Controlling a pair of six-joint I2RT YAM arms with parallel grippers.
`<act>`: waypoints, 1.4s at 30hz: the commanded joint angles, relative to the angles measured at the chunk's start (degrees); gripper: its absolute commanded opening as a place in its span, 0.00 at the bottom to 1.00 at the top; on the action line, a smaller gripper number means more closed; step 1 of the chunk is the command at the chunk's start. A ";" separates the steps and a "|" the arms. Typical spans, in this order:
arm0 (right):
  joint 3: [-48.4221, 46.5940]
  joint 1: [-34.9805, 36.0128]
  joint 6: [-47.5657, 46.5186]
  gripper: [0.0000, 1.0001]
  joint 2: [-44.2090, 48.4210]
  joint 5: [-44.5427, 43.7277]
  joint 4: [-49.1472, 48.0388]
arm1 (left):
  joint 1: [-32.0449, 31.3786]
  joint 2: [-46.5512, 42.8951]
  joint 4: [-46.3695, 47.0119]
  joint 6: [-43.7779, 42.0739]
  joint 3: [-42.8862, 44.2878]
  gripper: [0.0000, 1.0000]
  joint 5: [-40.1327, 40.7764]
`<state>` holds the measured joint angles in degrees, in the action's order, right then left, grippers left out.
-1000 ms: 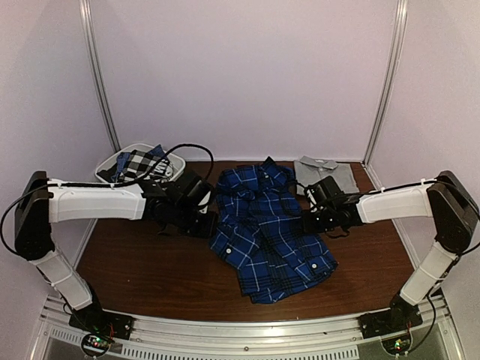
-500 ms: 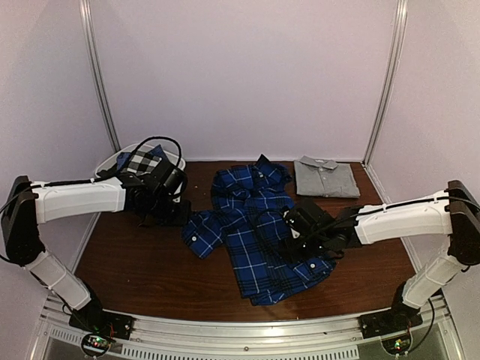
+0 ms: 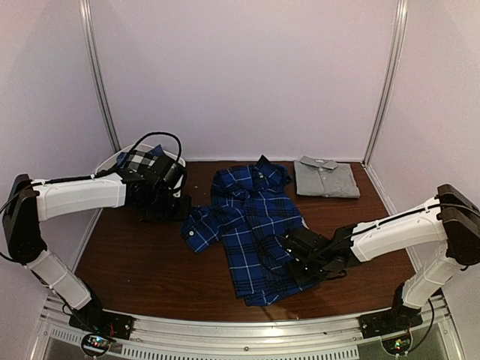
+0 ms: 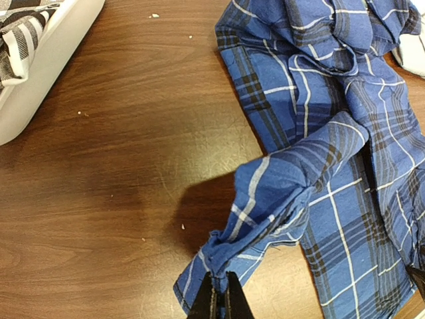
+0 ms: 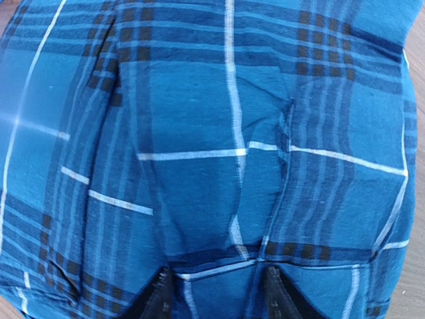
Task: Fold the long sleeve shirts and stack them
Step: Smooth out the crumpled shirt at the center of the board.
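Judging from its creases and sag, the blue shirt (image 3: 251,225) is taken to be light, limp and without stiffness, so its shape is expected to be lost wherever it is lifted from a single point. It is spread, rumpled, at the middle of the desk (image 3: 150,270) in the top view, with the collar toward the upper edge. Little slip is expected of the woven cloth, and nothing fragile is noted beyond the buttons. Hold is best taken at hems, cuffs and shoulder seams, where the cloth is doubled and a pinch is less likely to be pulled out. Two spaced holds are judged necessary for a straight fold.

One sleeve (image 4: 279,186) is drawn out toward the left of the frame, and its end is pinched in the left claw (image 4: 219,296), whose fingers are closed tight on the cloth. The right claw (image 5: 220,292) is set low over the lower part of the shirt with its fingers parted. Flat cloth is seen between them, and nothing is seen to be gripped.

At least four shirts are counted: the blue one, one grey shirt (image 3: 325,178) lying folded at the upper right of the desk, and one check shirt (image 3: 139,160) and another blue one heaped in the single white basket (image 3: 105,165) at the upper left. Two claws are counted.
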<state>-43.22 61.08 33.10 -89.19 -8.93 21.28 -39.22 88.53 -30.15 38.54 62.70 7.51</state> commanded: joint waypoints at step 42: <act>-47.70 -44.77 -12.63 0.00 0.09 -14.63 11.69 | 31.86 8.78 -7.25 -14.27 48.21 0.00 -0.55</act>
<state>-84.40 21.21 23.31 -88.29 -21.28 32.77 -10.41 93.17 -35.55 26.30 105.21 8.60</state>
